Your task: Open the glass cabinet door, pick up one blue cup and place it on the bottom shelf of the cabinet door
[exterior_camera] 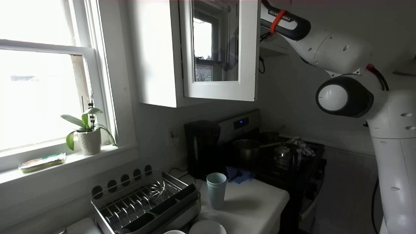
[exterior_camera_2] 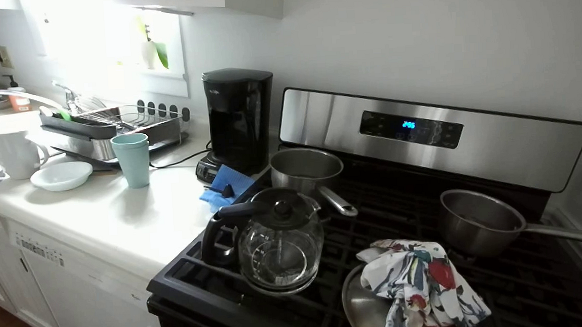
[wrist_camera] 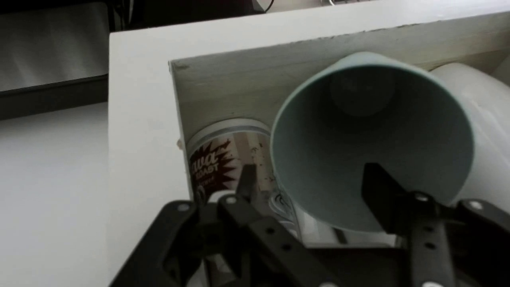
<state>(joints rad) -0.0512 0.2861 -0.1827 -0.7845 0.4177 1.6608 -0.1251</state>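
Note:
The glass cabinet door stands swung open on the white wall cabinet in an exterior view. In the wrist view, the pale blue cup is inside the cabinet with its mouth facing the camera. The pale board by the cup's base looks like the bottom shelf, mostly covered. My gripper is open at the cup's mouth. One finger overlaps the cup's opening, and the other is outside its rim. The door hides the gripper in an exterior view. Another blue cup stands upright on the counter, also seen here.
A printed mug or can sits beside the cup, and a white item is on its other side. The cabinet's white face frame borders the opening. Below are the coffee maker, dish rack and stove.

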